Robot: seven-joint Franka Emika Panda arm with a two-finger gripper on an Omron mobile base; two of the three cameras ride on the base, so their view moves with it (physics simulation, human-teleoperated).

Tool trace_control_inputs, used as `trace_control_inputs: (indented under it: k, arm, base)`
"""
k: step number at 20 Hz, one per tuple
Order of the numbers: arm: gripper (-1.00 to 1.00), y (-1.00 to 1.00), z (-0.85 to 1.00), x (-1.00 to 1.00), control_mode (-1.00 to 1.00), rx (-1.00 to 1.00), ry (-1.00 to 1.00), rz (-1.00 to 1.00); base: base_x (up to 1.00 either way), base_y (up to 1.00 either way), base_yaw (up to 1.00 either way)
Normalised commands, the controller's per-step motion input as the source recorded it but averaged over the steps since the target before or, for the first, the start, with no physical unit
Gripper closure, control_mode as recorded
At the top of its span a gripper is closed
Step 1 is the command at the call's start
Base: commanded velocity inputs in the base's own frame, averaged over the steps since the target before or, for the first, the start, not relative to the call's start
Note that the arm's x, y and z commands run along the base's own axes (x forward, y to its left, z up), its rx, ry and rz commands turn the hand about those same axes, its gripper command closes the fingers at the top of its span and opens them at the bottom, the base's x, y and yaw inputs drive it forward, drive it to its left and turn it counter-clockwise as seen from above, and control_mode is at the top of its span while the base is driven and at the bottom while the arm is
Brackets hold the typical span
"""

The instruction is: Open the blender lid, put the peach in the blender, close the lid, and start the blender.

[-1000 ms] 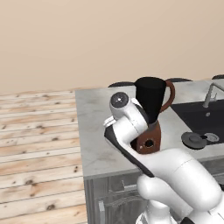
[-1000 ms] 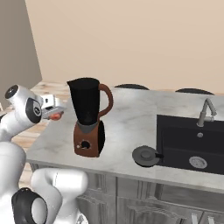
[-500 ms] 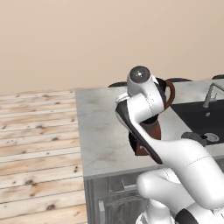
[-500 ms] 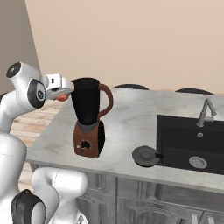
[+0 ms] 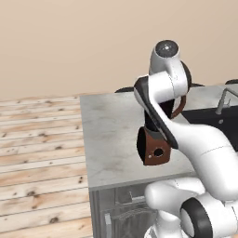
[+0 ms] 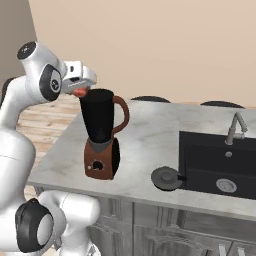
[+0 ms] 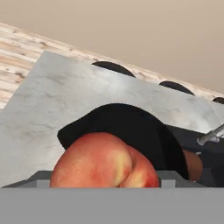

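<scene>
Right base view puts your two-finger gripper (image 6: 79, 91) clamped on the small orange-red peach (image 7: 103, 161), poised at the left edge of the open rim of the tall dark-jarred blender (image 6: 102, 134), whose round dark grey lid (image 6: 166, 178) lies aside by the sink, leaving the mouth free.

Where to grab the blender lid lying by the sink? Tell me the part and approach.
Grip the blender lid from straight above, by its small raised centre or across the rim. It lies flat on the counter, so its sides give the fingers little to close on.
</scene>
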Motion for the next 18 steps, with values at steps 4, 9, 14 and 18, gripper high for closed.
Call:
trace_control_inputs:
  k: [4, 9, 14, 18]
  arm:
    - [1.0, -0.47, 0.04, 0.55, -1.0, 0.13, 0.14, 0.0]
    - [1.0, -0.3, -0.01, 0.58, -1.0, 0.14, 0.16, 0.0]
    - [1.0, -0.08, -0.25, 0.46, -1.0, 0.11, 0.17, 0.03]
    - [1.0, -0.02, -0.56, 0.09, -1.0, 0.08, 0.15, 0.04]
  base:
    - [0.0, 0.0, 0.0]
    - [0.0, 0.0, 0.0]
    - [0.0, 0.0, 0.0]
    - [0.0, 0.0, 0.0]
